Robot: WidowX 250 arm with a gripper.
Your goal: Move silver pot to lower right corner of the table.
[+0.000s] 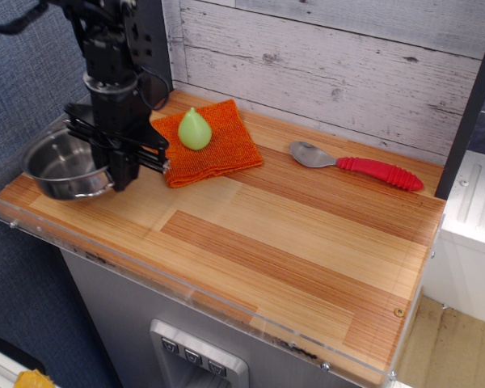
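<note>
Hanging at the far left of the scene, the silver pot (63,164) is held over the left end of the table (291,242); it appears lifted a little above the wood, with its outer side reaching over the clear rim at that edge; its inside is shiny and nothing can be seen in it. The gripper (121,171) is just to the right of it, pointing down from a black arm (113,48) that enters from the top left; its fingers are clamped on the right rim of the pot, one on each side of the wall as far as the view shows. Further right, near the back wall, lies an orange cloth (214,149), flat on the wood and turned at an angle; a small green pear-shaped object (195,129) stands upright on it, near its back part. To the right of the cloth, well apart from it, a spoon (356,166) lies flat; its metal bowl points to the left and its red ribbed handle points to the right, toward the back right corner; the wide front and right part of the striped wooden top carries no other thing; a white board wall (331,65) stands behind the table.
</note>
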